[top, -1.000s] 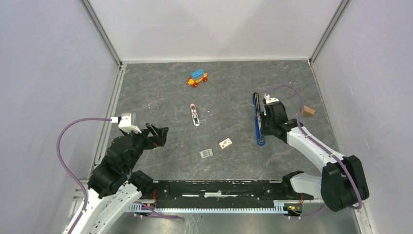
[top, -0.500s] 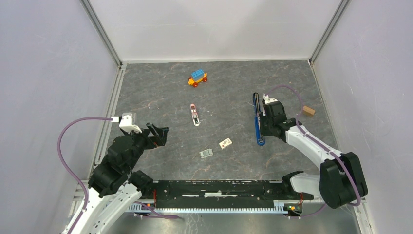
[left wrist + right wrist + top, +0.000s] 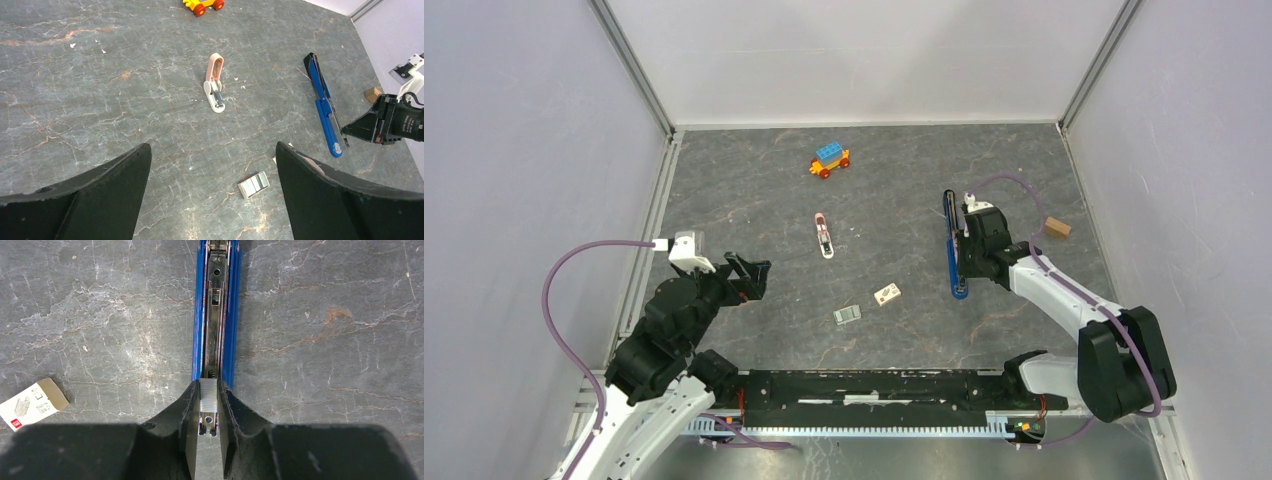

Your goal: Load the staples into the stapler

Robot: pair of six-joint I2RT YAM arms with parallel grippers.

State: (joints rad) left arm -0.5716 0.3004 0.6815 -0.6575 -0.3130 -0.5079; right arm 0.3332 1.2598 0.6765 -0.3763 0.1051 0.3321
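Observation:
The dark-blue stapler [image 3: 951, 240] lies opened out flat right of centre, its black and silver rail [image 3: 216, 315] facing up. My right gripper [image 3: 207, 390] is shut on a short silver strip of staples [image 3: 208, 396]. It holds the strip over the near end of the rail, in line with the channel. Whether the strip touches the rail I cannot tell. From above, the right gripper [image 3: 964, 268] sits at the stapler's near end. My left gripper [image 3: 749, 275] hovers open at the left, well away from the stapler [image 3: 324, 105], with nothing between its fingers [image 3: 125, 170].
A loose block of staples [image 3: 847, 314] and a small staple box [image 3: 886, 294] lie near the middle. A pink-and-white mini stapler [image 3: 824, 236] sits further back, a toy car [image 3: 829, 160] behind it. A wooden block [image 3: 1056, 228] rests by the right wall.
The right gripper has stayed in place over the stapler with the staples in it. The left arm has not moved.

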